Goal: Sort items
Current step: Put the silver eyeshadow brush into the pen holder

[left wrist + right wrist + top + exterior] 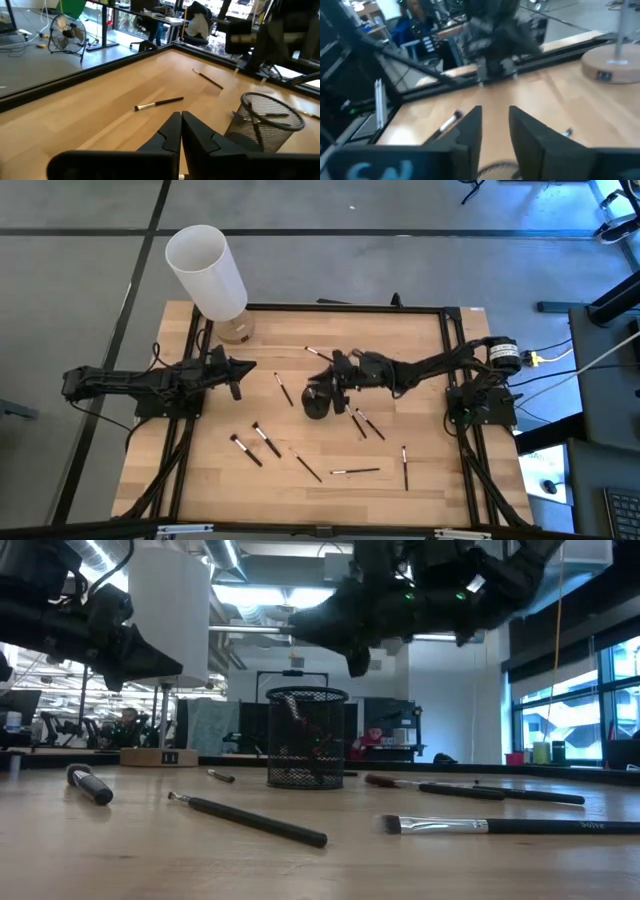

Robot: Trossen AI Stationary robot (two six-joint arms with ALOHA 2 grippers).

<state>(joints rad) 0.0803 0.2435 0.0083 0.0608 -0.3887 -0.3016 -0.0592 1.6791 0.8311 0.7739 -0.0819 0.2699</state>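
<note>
Several thin dark makeup brushes lie flat on the wooden table, among them one [283, 388] between the arms, a pair [256, 444] toward the near left and one [355, 471] near the front. A black mesh cup [315, 402] stands upright mid-table with brushes leaning inside [260, 120]. My right gripper [335, 368] hovers open just above and beyond the cup [307, 735], its fingers [470, 130] apart with nothing between them. My left gripper [237, 370] hangs shut above the table's left part, pointing at the cup; a brush [159, 103] lies ahead of it.
A tall white cylinder [207, 270] stands on a round wooden base [237, 330] at the far left corner. A black frame [345, 307] borders the table. More brushes [365, 423] lie right of the cup, and one [405, 467] lies near the front right.
</note>
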